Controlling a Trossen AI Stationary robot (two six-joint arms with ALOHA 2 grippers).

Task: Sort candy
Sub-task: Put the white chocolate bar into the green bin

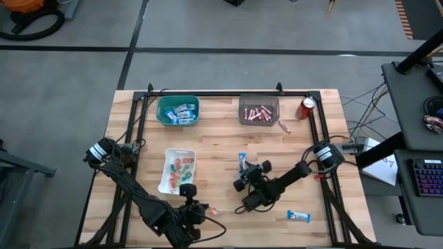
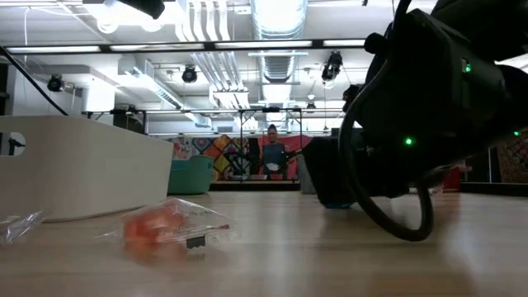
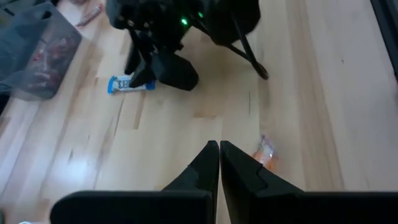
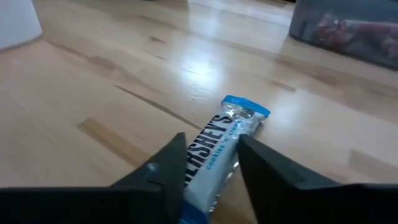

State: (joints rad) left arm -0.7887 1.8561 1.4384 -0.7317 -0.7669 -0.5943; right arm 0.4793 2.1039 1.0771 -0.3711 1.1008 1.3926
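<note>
Right tool is straddling a blue-and-white bar mid-frame on the worktop, fingers spread; left tool is pressed together at lower centre.

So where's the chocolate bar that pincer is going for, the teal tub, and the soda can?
Hershey's bar (image 4: 225,138), right wrist view, on its printed wrapper.
Teal tub (image 1: 162,109), high view, on its left rim.
Red soda can (image 1: 307,108), high view, on its side.
</note>
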